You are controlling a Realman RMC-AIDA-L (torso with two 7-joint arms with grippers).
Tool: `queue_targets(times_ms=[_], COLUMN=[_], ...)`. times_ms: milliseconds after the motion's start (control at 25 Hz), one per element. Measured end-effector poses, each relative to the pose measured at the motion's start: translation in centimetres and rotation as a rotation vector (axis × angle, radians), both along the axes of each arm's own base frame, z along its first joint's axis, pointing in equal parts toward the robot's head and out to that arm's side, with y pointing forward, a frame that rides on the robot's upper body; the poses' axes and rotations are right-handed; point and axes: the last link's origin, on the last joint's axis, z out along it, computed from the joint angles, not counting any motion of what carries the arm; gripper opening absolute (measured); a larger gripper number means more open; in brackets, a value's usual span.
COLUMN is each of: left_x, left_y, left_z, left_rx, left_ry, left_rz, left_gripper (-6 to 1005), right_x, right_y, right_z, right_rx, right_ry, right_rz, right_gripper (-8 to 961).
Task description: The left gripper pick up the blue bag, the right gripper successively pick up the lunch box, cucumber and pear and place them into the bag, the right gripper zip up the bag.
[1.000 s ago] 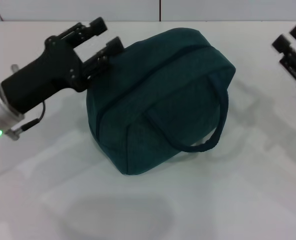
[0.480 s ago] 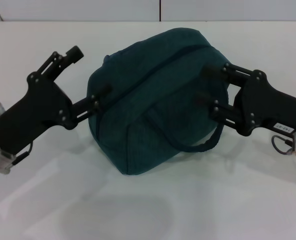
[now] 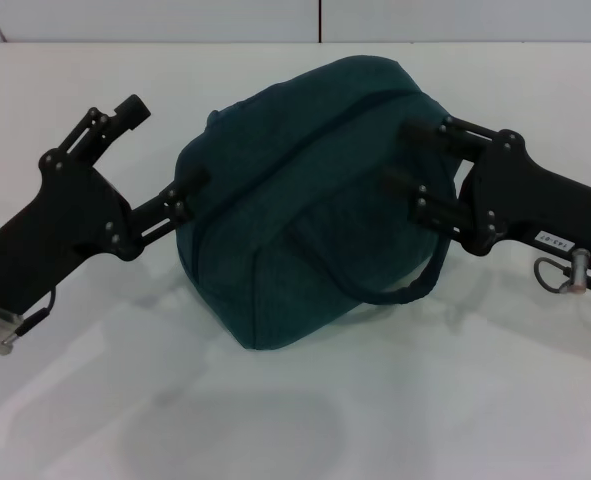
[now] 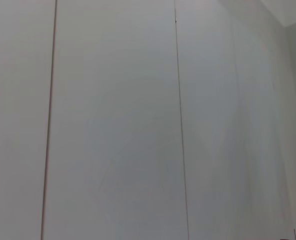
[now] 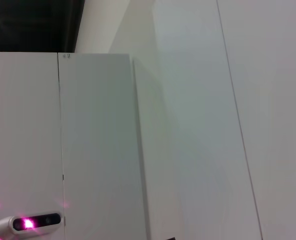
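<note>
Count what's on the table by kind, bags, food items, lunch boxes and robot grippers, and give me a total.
Bags: 1, the blue bag
Grippers: 2, the left gripper and the right gripper
Food items: 0 in view
Lunch boxes: 0 in view
Total: 3

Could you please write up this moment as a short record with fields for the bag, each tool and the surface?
bag: blue bag sits on the white table, its top seam closed, one loop handle hanging down its front
left tool: left tool at the bag's left end, fingers apart, the lower finger touching the fabric
right tool: right tool at the bag's right end, fingers apart against its side
other task items: lunch box, cucumber and pear not visible
wrist views: pale panels, plus a camera and a dark opening in the right one
</note>
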Motion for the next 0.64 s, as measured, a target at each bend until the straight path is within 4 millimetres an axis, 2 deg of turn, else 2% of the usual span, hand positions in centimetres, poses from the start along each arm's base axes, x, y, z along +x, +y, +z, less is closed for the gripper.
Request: queue_targets(times_ms=[640], left_x=[0.2], left_y=[0.15], left_z=[-0.19], left_rx=[-0.006], left_ry=[-0.006], left_rz=[-0.003], left_gripper=[894], right_x=[-0.24], right_y=[0.06], right_z=[-0.07], right_rx=[-0.001], right_ry=[-0.001], right_rz=[0.008], right_gripper=[545])
